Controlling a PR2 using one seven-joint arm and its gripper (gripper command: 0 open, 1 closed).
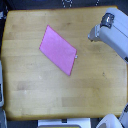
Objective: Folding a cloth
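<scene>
The pink-magenta cloth point(58, 50) lies flat on the wooden tabletop point(30, 85), a little toward the exterior view's left of the middle. It is a slanted four-cornered shape with one corner pointing to the far edge. My arm comes in from the exterior view's upper right as a bulky white-grey shape. Its end, the gripper point(94, 34), hovers over the table to the right of the cloth, apart from it. The picture is too blurred to show the fingers or how they stand.
A tiny white speck point(76, 56) sits at the cloth's right corner. Dark floor surrounds the table. White objects show past the near edge point(62, 123) and at the lower right point(107, 121). A grey thing lies at the left edge point(1, 95).
</scene>
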